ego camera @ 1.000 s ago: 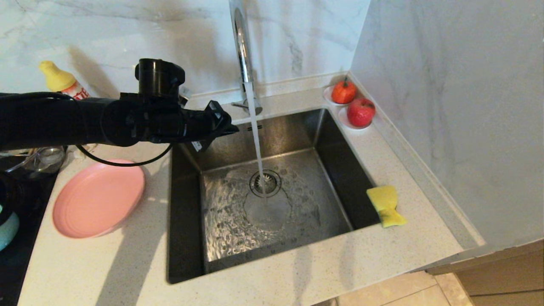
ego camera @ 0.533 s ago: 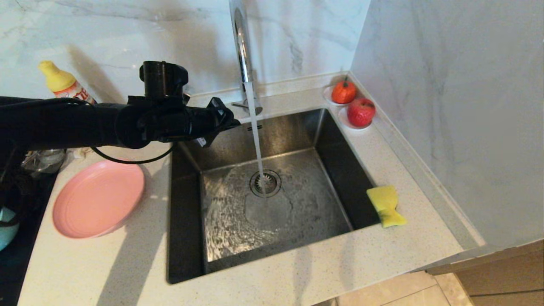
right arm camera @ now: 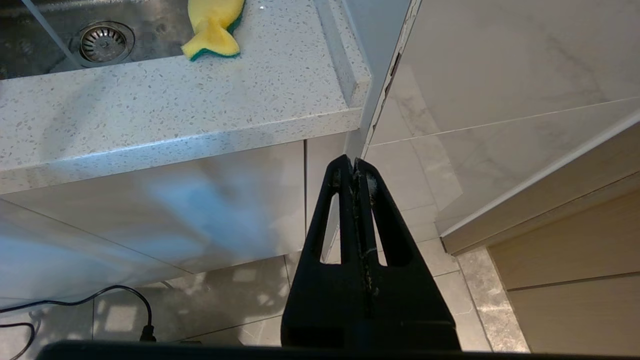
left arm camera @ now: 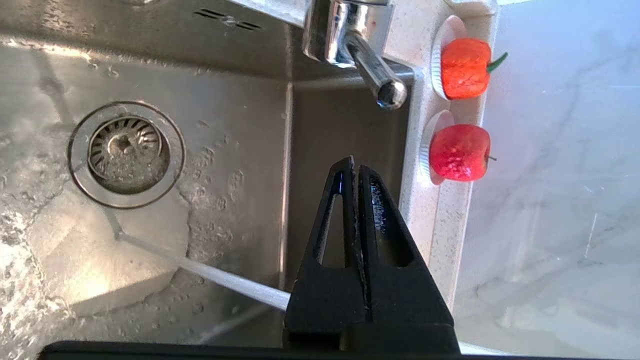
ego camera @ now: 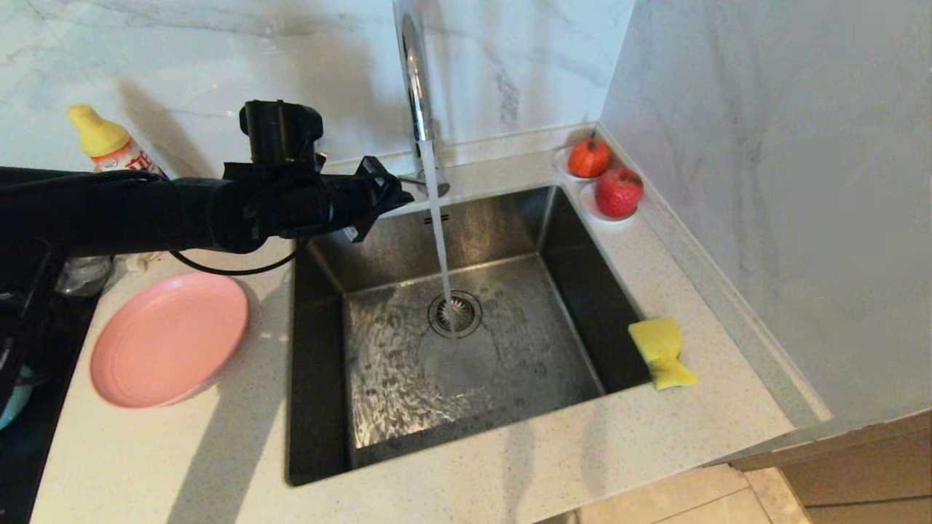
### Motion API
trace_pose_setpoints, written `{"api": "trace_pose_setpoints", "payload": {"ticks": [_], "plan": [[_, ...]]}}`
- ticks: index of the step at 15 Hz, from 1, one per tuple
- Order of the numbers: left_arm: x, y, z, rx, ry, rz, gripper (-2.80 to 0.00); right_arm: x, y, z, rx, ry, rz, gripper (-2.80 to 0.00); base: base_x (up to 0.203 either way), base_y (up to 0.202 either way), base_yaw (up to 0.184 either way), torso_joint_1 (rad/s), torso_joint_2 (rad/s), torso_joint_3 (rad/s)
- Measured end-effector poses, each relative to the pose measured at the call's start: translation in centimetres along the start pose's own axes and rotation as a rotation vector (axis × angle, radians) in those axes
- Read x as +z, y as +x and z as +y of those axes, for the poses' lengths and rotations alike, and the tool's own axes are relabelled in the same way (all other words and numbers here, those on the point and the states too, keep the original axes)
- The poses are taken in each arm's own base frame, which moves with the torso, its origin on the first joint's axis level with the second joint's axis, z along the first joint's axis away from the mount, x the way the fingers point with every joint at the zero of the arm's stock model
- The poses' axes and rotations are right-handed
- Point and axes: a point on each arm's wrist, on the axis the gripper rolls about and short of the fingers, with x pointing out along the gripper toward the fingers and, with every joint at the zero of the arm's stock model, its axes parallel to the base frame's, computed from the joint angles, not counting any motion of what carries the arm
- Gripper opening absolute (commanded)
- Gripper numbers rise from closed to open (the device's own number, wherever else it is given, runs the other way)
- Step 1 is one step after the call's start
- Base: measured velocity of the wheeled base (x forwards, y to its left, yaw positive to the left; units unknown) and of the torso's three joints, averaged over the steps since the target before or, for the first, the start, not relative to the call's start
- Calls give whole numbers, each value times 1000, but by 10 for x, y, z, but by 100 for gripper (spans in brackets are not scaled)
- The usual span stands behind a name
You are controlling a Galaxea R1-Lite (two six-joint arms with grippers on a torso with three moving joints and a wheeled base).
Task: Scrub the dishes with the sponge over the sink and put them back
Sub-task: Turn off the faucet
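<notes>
Presently the left gripper (ego camera: 397,195) hangs over the back left corner of the sink (ego camera: 320,378), its two black fingers (left arm camera: 372,200) pressed flat together with nothing between them, tips pointing toward the chrome tap (ego camera: 415,87), which stands just beyond them. Water runs from the tap in a thin stream onto the drain strainer (ego camera: 454,313), below and ahead of the gripper. Behind the gripper and lower, on the speckled counter (ego camera: 182,451) beside the sink, the pink plate (ego camera: 167,338) lies flat and bare; a sliver of the teal bowl (ego camera: 14,407) shows at the far left edge, further back along the arm. Across the basin from the gripper, the yellow sponge (ego camera: 661,352) rests on the counter at the sink's right rim, twisted at its middle. Two red fruits (ego camera: 617,191) sit on small white saucers in the back corner, past the tap. The right gripper (right arm camera: 356,170) is held up over the counter's front edge, fingers closed together and empty, well apart from the sponge.
</notes>
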Motion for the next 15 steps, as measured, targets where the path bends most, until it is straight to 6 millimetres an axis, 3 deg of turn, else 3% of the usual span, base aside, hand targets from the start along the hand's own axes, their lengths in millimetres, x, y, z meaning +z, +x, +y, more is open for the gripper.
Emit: {"api": "trace_pose_setpoints", "payload": {"ticks": [15], "plan": [[17,11,0,-36,-22,-56,-280,0,0,0,0,0,0,-280,0,0,0,0,0,0]]}}
